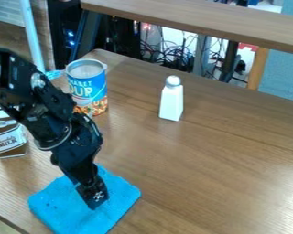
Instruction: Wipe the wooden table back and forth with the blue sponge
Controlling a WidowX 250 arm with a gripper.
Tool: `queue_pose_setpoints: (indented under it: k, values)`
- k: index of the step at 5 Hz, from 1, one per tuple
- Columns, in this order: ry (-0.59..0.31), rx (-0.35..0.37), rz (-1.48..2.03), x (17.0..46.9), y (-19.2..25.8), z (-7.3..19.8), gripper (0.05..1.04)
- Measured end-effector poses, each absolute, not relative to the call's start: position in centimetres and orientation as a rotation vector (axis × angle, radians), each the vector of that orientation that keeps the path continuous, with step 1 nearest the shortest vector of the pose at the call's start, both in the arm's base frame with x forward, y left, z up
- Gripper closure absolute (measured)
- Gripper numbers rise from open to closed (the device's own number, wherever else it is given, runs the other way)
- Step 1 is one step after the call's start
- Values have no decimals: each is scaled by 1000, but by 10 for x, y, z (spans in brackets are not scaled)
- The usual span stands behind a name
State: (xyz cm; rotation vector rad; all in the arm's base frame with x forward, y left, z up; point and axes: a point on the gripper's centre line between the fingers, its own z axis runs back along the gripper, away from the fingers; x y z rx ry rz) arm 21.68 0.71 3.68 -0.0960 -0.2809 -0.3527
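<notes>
While the gripper point(93, 194) is at the blue cloth point(123, 190), gentle pressure should limit bunching, though I cannot tell whether it's open or closed.

Wooden table point(222, 151) (tangled cables point(175, 64) behind).

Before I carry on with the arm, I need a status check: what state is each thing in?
Soup can: upright.
White shaker: upright, cap on.
Brown carton: standing, label facing the camera.
Blue cloth: lying flat on the table.
Gripper: angled down over the cloth; contact unclear.
</notes>
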Motion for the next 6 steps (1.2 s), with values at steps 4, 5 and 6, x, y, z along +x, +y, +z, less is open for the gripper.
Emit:
queue_pose_setpoints:
  k: [4,5,6]
  values:
    - [-289,-63,-427,255,-24,22,80]
    - [-308,-91,-440,279,-53,24,81]
    - [-337,-95,-448,316,-82,24,81]
